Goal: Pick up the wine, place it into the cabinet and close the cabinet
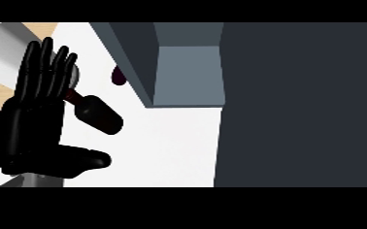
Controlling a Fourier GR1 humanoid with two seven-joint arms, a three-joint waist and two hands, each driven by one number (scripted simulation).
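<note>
White counter (172, 145) under a steep downward view; dark cabinet (186, 73) stands ahead and to the right of the hand, interior open, its door (294, 102) a large dark slab further right. Left hand (36, 111) at the view's left, fingers straight and raised, thumb out to the side, holding nothing. Wine (99, 112) stands upright on the counter just right of the palm, neck partly hidden behind the fingers; contact cannot be told. A small dark shape (118, 75) beside the cabinet wall is unidentified. Right hand not seen. Judged step: pick-up not yet made. Next move calls for curling fingers round the bottle's body, then lifting toward the cabinet opening
</note>
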